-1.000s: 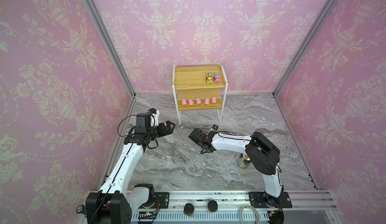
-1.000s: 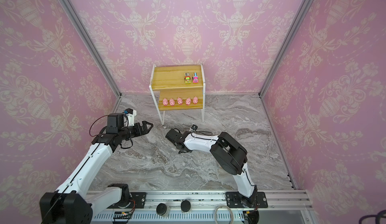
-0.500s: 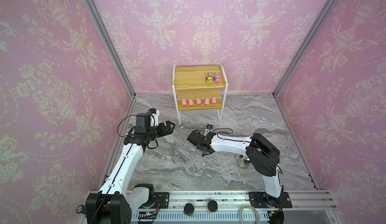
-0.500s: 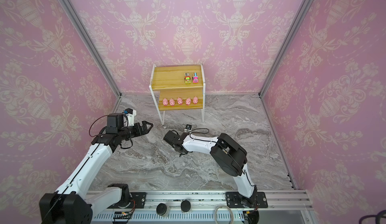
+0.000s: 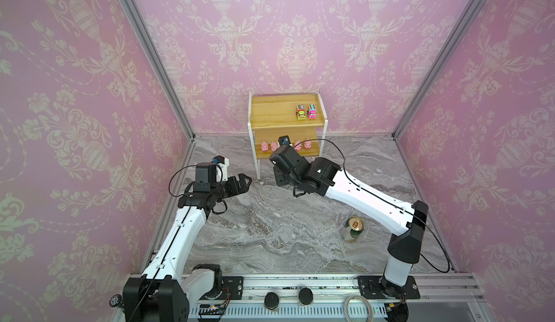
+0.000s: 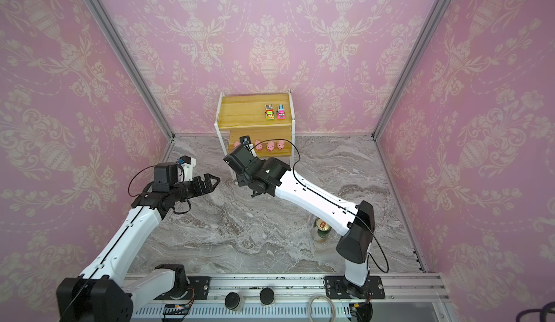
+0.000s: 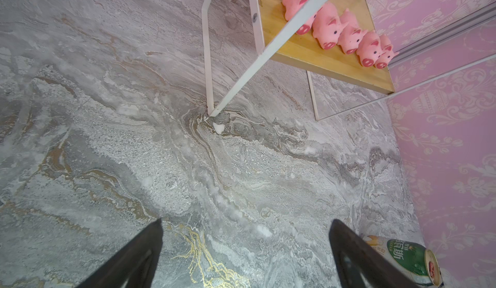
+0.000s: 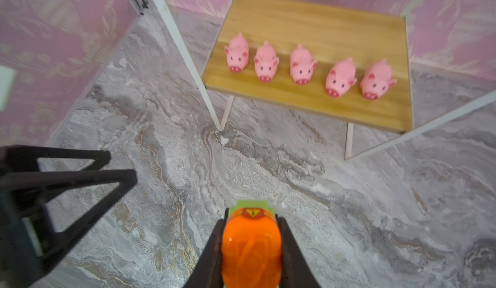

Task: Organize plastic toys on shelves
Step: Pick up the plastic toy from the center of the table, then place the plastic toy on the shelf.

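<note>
R fingers (image 8: 290, 249) pinch the orange truck (image 8: 251, 249) by its sides, green end pointing toward the shelves (image 8: 308, 20). Truck sits btwn them over the tabletop (image 8: 349, 219), out in front of the shelves and apart from them, near the front L leg. It's clear of the tabletop. In both top views the R wrist hides it.

L fingers (image 7: 142, 251) are spread wide w/ nothing btwn them. In both top views they hang over the tabletop, L of the shelves' front (image 5: 240, 182) (image 6: 210, 181), tips aimed toward the R wrist. R wrist view shows them (image 8: 80, 178) well to the L of the truck, not touching.

Pigs (image 8: 302, 65): five in a row on the lower board, snouts toward the front edge, close together, a few touching in the L wrist view (image 7: 330, 28). In a top view only four show (image 5: 274, 146); the R wrist cam covers the middle one.

Top board: yellow truck (image 5: 301, 114) and pink truck (image 5: 312, 112) side by side toward the R end, nearly touching; rest of the board is bare wood (image 6: 240, 110).

Can (image 5: 354, 229) is on the tabletop by the R arm (image 5: 369, 200), well apart from the shelves; partly behind the arm in a top view (image 6: 322, 230).
</note>
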Motion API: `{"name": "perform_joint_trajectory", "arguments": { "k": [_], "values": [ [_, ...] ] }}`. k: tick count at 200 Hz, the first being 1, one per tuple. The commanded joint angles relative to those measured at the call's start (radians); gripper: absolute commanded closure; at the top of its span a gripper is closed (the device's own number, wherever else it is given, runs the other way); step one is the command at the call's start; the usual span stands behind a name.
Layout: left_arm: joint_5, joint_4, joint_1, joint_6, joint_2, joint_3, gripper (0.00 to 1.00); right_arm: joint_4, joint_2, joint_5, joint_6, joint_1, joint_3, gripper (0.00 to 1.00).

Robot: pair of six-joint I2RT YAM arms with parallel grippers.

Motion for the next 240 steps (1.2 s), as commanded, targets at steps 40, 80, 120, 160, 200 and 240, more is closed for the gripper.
{"name": "perform_joint_trajectory", "arguments": {
  "k": [40,80,120,160,200,240],
  "values": [
    [-0.015,-0.012,-0.058,-0.026,0.000,0.027,0.02,-0.217,0.236,-0.014,-0.265,-0.089,0.640,0.78],
    [-0.042,-0.054,-0.108,-0.014,0.013,0.075,0.02,-0.013,0.203,-0.021,-0.301,-0.140,0.565,0.78],
    [-0.055,-0.055,-0.137,-0.014,0.041,0.091,0.02,0.109,0.235,0.006,-0.322,-0.172,0.575,0.76],
    [-0.054,-0.036,-0.153,-0.023,0.074,0.097,0.02,0.186,0.278,0.036,-0.320,-0.196,0.577,0.74],
    [-0.053,-0.036,-0.163,-0.016,0.100,0.123,0.02,0.237,0.323,0.032,-0.302,-0.218,0.585,0.74],
    [-0.049,-0.031,-0.164,-0.016,0.117,0.129,0.02,0.252,0.385,0.008,-0.281,-0.240,0.631,0.74]
  ]
}}
